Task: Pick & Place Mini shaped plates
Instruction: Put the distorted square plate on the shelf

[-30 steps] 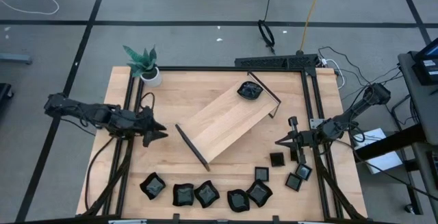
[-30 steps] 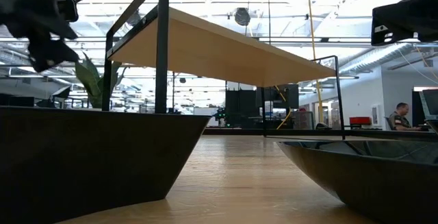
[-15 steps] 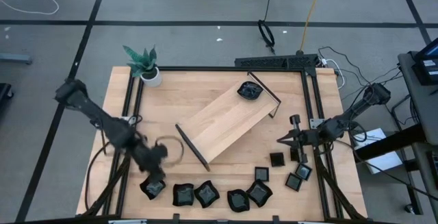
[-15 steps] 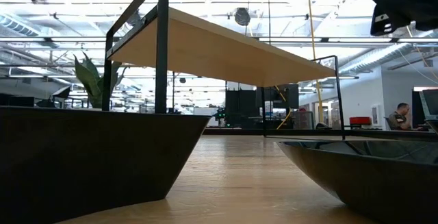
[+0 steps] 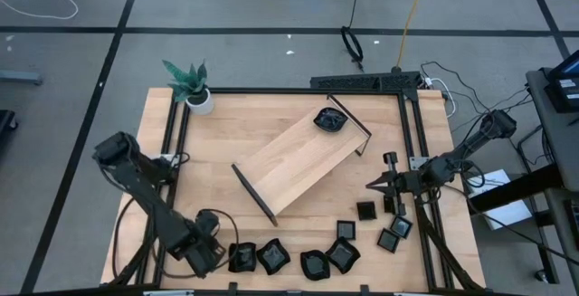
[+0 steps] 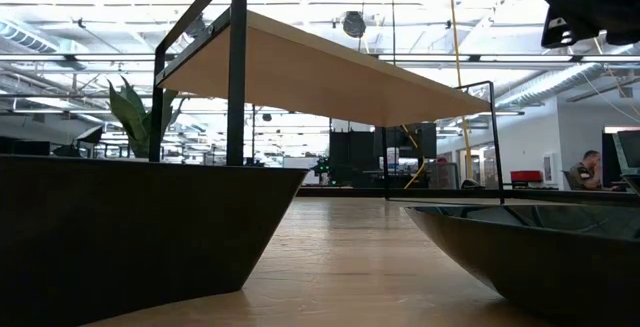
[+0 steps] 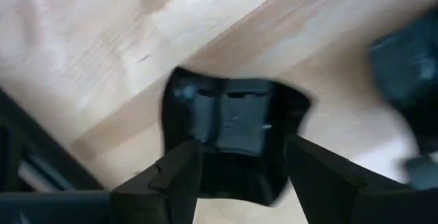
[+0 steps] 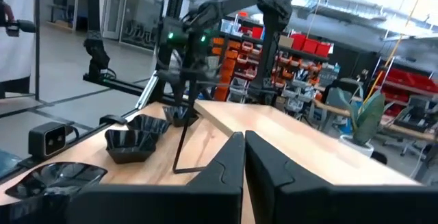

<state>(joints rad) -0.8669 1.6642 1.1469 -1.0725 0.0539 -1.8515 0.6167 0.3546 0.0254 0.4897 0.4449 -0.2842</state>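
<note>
Mini shaped plates (image 5: 312,262) lie in a loose row along the desk's (image 5: 235,124) near edge, with one more on the far end of the wooden tray (image 5: 298,160) at the desk's middle. The left claw (image 5: 206,256) is down at the row's left end near the front-left corner, fingers (image 7: 174,176) spread wide to either side of the end plate (image 7: 229,125); whether they touch it cannot be told. A second ago this claw hung above the desk's left edge, and half a second ago it was partway down toward that plate. The right claw (image 5: 372,186) hovers near the desk's right edge with its fingers together, holding nothing, where it was before. A potted plant (image 5: 190,83) stands at the far-left corner.
</note>
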